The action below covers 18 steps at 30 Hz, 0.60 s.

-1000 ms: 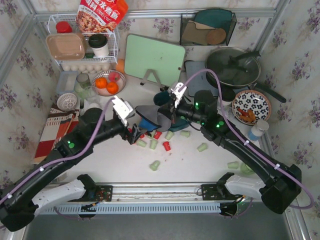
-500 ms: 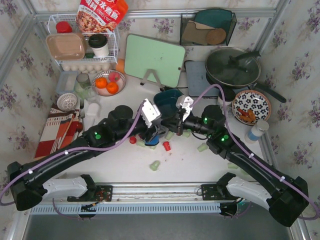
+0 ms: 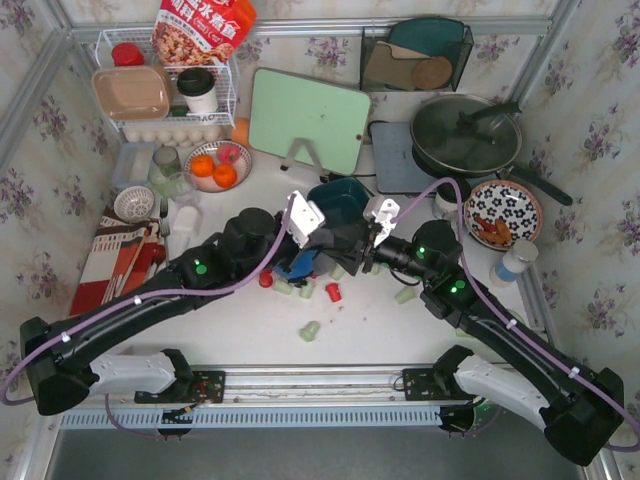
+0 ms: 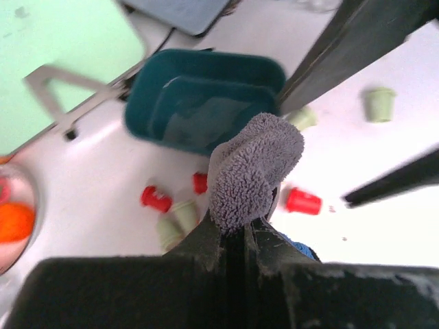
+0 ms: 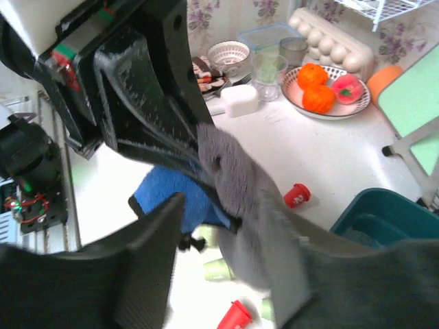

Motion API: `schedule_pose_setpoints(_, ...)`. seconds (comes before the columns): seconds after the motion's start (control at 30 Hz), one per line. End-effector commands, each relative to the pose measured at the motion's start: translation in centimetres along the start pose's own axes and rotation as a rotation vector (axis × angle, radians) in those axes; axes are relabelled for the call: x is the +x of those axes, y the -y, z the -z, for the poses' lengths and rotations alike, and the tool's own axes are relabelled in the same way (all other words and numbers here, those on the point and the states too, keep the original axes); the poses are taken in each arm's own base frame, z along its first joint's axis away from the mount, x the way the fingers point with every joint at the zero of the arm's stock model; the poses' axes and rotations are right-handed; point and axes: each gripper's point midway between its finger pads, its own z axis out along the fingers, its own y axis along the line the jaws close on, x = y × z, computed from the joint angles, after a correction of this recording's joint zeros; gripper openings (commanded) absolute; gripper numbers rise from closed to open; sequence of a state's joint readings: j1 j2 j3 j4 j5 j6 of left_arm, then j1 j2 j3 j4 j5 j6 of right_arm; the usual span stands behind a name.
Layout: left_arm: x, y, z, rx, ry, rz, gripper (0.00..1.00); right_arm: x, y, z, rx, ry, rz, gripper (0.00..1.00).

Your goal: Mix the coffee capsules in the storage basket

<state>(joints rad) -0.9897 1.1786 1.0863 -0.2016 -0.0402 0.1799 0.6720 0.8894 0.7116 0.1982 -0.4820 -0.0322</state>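
Mostly white table (image 3: 255, 325), floral walls (image 3: 600, 125).

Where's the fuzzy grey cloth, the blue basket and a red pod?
grey cloth (image 4: 255, 168), left wrist view, fluffy middle
basket (image 4: 140, 103), left wrist view, left wall
red pod (image 4: 302, 201), left wrist view, its side

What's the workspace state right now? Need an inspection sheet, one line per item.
Surface: white table, in use.
Job's things: coffee capsules, red and green, scattered on the table; storage basket, none seen inside.
Clutter: cutting board; pan; fruit bowl.
Grippers: left gripper shut on grey cloth; right gripper open around it.
Cables: purple cable along each arm, no snag seen.
Surroundings: floral wallpaper.
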Motion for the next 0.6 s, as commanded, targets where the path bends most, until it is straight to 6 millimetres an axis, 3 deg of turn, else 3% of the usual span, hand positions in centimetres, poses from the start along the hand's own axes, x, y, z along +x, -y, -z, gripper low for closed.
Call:
schedule_pose_setpoints(0.0, 0.2, -4.7, 2.2, -0.253, -0.071, 0.022, 0.00, -0.8, 2.1, 0.2, 0.118, 0.037, 0.025, 0.62)
schedule_pose_setpoints(0.27, -0.6, -10.3, 7.5, -0.511, -0.127, 0.084, 0.00, -0.5, 4.3, 1.2, 0.259, 0.073, 0.045, 0.79)
schedule_pose_setpoints(0.4, 1.8, -13.2, 10.8, -0.681, -0.227, 0.155, 0.00, 0.2, 5.8, 1.8, 0.351, 0.103, 0.057, 0.80)
schedule_pose_setpoints(0.57, 6.3, -16.4, 17.4, -0.947, -0.342, 0.306, 0.00, 2.2, 8.2, 2.3, 0.480, 0.089, 0.050, 0.80)
